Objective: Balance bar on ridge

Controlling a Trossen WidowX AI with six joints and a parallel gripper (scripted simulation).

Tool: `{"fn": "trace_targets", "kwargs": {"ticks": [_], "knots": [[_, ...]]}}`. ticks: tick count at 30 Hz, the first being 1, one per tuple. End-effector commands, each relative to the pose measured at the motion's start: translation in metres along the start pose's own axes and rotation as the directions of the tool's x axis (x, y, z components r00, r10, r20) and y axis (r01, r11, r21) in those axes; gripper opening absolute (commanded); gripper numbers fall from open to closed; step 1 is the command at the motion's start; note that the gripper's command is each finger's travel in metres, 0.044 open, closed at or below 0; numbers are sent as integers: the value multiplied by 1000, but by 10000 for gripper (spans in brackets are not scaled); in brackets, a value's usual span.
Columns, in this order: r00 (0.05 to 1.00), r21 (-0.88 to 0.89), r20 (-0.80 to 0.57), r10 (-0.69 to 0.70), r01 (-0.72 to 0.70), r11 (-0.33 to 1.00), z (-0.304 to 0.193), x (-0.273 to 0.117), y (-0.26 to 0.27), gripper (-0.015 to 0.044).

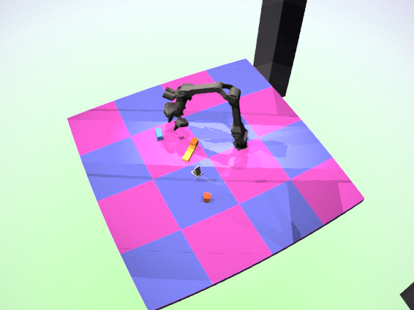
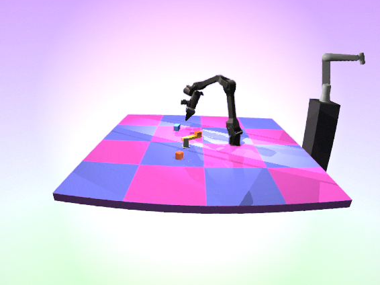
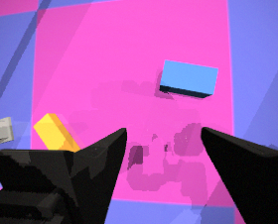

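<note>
Gripper (image 1: 180, 124) wide open, empty, above pink desk (image 1: 227, 241) square btwn blue block (image 1: 159, 133) & bar (image 1: 190, 149). Bar lies flat on desk, not on ridge (image 1: 197, 171), which stands just beside its yellow end. Orange cube (image 1: 207, 197) past ridge.

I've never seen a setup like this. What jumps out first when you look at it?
The pink-and-blue checkered table grabs the eye first, with a dark arm arching over its middle. Its gripper hangs open above a pink square, holding nothing, between a small blue block and a yellow bar with an orange end lying flat. Nearer the front stand a small grey ridge and an orange cube, and a tall black pillar rises past the far corner.
</note>
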State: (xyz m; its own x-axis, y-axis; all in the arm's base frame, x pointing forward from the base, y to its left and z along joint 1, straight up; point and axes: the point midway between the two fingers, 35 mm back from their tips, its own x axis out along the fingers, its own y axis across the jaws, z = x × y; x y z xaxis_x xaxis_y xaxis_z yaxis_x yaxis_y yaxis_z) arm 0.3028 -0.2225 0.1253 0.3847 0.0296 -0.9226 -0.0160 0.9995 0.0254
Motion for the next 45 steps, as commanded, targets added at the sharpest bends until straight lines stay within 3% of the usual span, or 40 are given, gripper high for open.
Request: {"fn": "trace_targets", "kwargs": {"ticks": [1,29,36,45], "knots": [[998,-80,-56,16,-21,997,1,2,22,315],[936,-569,-351,-23,-194,799,-12,-13,148,315],[931,-591,-364,-31,-205,780,-14,-15,153,315],[931,-591,-364,-31,-205,780,-30,29,152,315]]}}
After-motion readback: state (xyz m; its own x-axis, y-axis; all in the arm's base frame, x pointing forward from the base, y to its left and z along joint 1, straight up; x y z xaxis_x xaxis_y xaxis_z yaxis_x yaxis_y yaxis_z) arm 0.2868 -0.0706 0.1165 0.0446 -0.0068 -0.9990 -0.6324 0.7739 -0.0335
